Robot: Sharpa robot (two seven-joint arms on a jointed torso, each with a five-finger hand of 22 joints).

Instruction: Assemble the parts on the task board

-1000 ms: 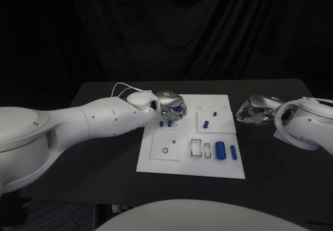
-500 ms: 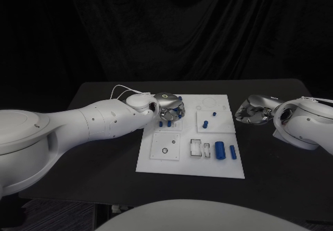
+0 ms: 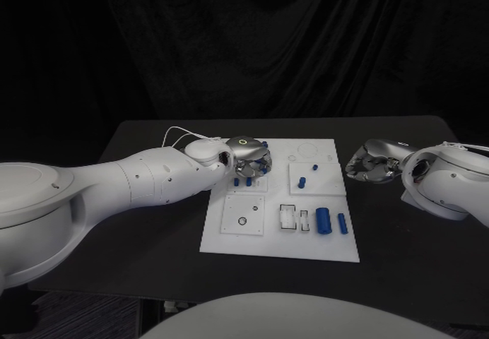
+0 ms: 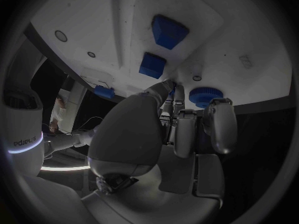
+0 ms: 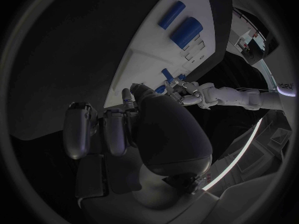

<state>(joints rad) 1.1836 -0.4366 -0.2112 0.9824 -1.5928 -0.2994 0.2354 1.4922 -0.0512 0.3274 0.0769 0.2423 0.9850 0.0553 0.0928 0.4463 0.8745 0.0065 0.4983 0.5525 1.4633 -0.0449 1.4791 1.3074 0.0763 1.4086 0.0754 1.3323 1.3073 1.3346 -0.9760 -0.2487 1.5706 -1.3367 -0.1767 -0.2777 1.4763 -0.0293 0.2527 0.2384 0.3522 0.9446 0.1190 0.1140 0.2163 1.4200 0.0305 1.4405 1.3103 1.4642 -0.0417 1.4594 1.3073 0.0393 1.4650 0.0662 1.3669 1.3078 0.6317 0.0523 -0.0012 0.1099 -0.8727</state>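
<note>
The white task board lies mid-table. My left hand hovers over its far left corner, and a small round blue part sits pinched between its fingertips. Just below that hand two blue pegs stand in the board; they appear as blocks in the left wrist view. My right hand hangs off the board's right edge, fingers curled in with nothing in them. The right wrist view shows its fingers over bare black table.
More blue parts are on the board: a small peg, a longer peg, a thick cylinder and a slimmer one. A recessed square with a ring and slotted blocks lie near the front.
My left hand has shifted slightly over the board with the blue part in its fingertips. The right hand has not moved.
</note>
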